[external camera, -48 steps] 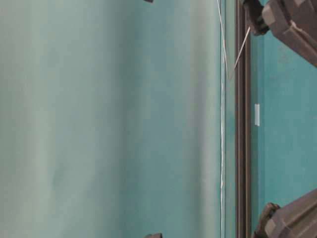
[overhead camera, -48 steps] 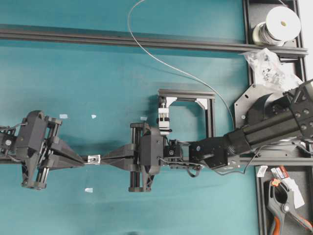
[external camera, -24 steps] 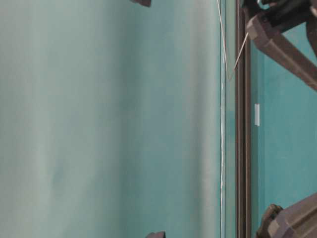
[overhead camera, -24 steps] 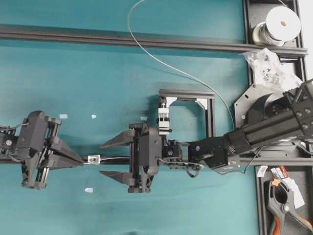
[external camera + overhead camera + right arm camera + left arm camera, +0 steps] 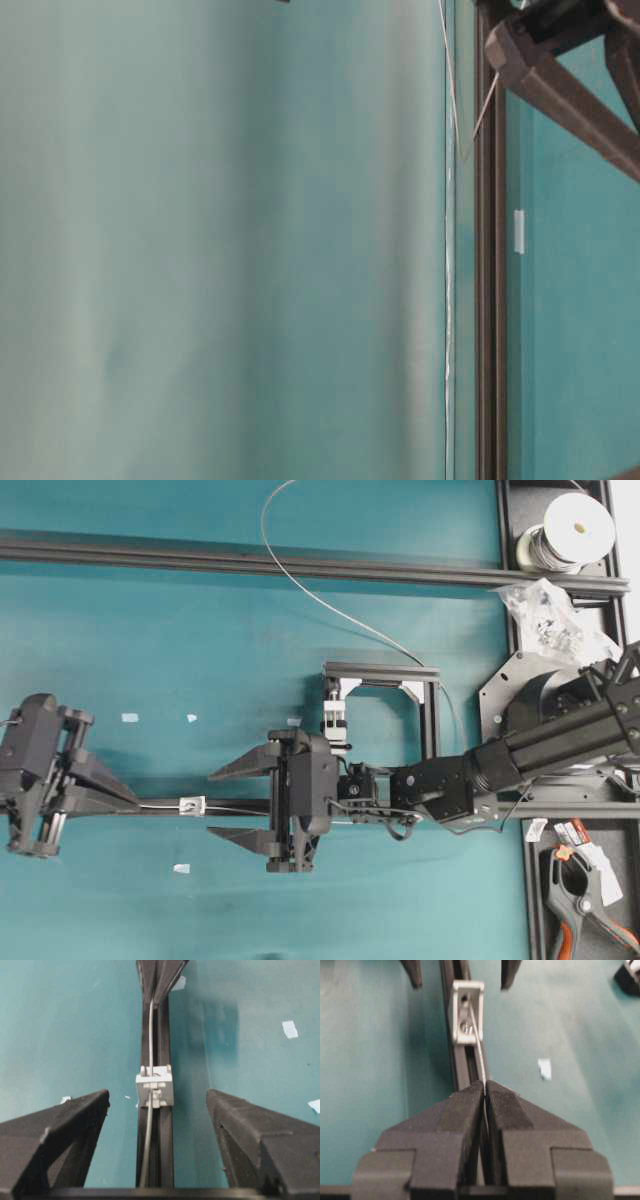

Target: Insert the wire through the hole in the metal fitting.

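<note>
the wire (image 5: 150, 1035) passes through the metal fitting (image 5: 155, 1086). left gripper (image 5: 484, 1085) pinches its free end; right gripper (image 5: 157, 1110) stands spread, holding nothing. insertion appears complete.

left pincer (image 5: 484, 1091) clamped, right pincer (image 5: 157, 1105) spread

Arms: matte black, boxy segments, the right arm (image 5: 540, 755) ribbed along its length.
Pincers: left pincer (image 5: 132, 802) and right pincer (image 5: 212, 804) each bear black wedge-shaped fingers (image 5: 60, 1132) with rough, grainy faces.
Cables: thin black loops near the right wrist.
</note>
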`<move>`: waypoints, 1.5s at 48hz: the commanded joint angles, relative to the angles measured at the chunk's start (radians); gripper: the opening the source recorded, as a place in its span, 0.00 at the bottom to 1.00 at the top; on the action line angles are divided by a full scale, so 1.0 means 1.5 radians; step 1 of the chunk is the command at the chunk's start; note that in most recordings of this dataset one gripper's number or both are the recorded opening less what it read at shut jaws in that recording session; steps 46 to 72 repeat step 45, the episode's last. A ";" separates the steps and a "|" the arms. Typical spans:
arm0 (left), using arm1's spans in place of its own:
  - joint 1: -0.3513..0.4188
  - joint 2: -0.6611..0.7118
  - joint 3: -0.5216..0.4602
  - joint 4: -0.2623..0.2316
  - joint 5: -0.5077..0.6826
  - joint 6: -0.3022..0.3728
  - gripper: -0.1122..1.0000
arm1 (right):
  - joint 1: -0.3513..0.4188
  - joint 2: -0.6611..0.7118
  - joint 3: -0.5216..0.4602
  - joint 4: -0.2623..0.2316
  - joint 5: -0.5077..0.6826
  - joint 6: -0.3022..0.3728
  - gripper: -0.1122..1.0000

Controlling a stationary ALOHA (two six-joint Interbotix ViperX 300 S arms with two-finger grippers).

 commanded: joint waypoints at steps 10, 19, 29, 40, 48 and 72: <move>-0.002 -0.058 0.022 0.001 0.050 0.000 0.01 | -0.001 -0.021 -0.003 -0.002 -0.003 0.001 0.89; -0.005 -0.088 0.046 0.001 0.057 0.000 0.01 | -0.001 -0.021 -0.003 -0.002 -0.003 0.001 0.89; -0.021 -0.123 0.072 0.001 0.059 -0.002 0.01 | -0.001 -0.021 -0.001 -0.002 -0.003 0.001 0.89; -0.026 -0.150 0.090 0.001 0.093 -0.024 0.01 | 0.000 -0.021 -0.001 -0.001 -0.003 0.001 0.89; -0.030 -0.159 0.094 0.001 0.108 -0.026 0.01 | -0.001 -0.021 -0.001 -0.001 -0.003 0.001 0.89; -0.030 -0.159 0.094 0.001 0.108 -0.026 0.01 | -0.001 -0.021 -0.001 -0.001 -0.003 0.001 0.89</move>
